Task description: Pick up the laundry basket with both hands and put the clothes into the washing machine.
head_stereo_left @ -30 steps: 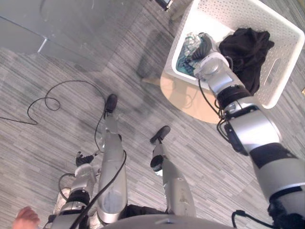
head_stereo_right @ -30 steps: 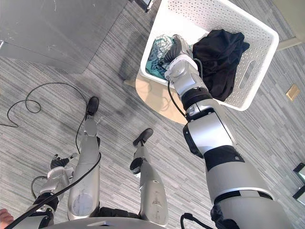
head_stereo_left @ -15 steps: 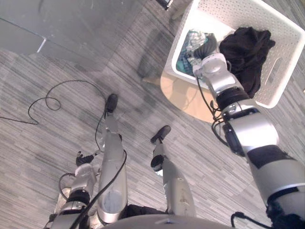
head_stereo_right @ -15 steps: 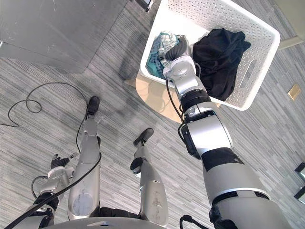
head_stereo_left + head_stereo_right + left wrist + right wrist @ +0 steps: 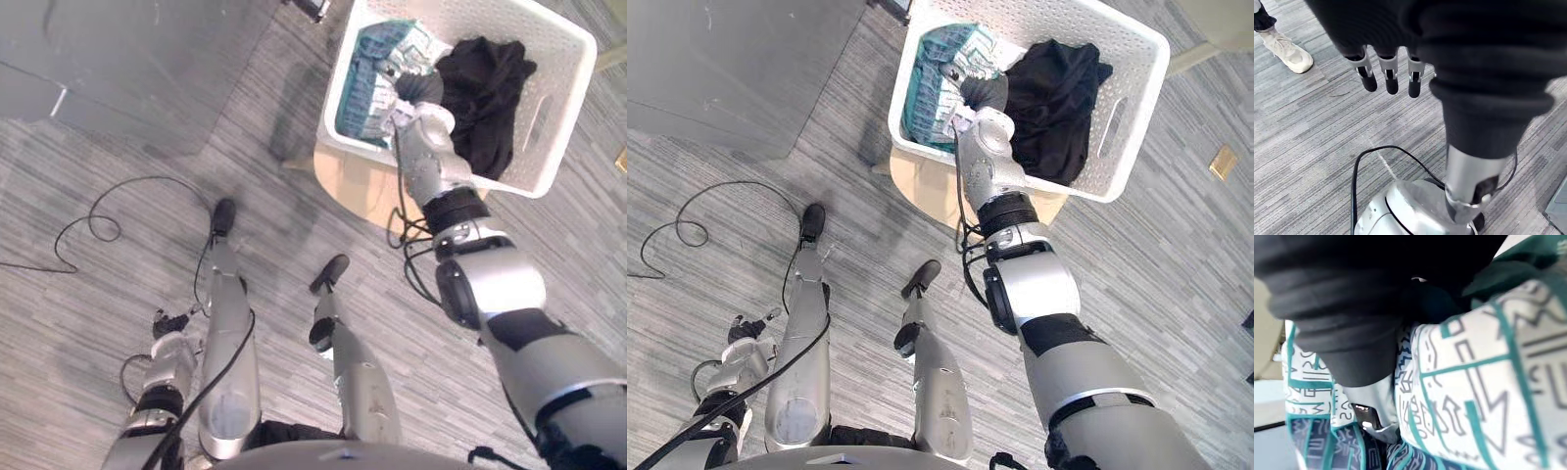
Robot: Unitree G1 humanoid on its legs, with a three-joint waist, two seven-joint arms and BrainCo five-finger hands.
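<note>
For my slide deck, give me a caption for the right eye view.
Right hand in the white basket, at the teal cloth beside black clothes; left hand hangs open.

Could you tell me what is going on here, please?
The robot's right hand is down inside the white laundry basket, pressed into the teal patterned cloth beside a black garment. It has a grip there. The basket sits on a round wooden stool and has not yet been lifted. The left hand hangs low over the floor, fingers relaxed, holding nothing.
</note>
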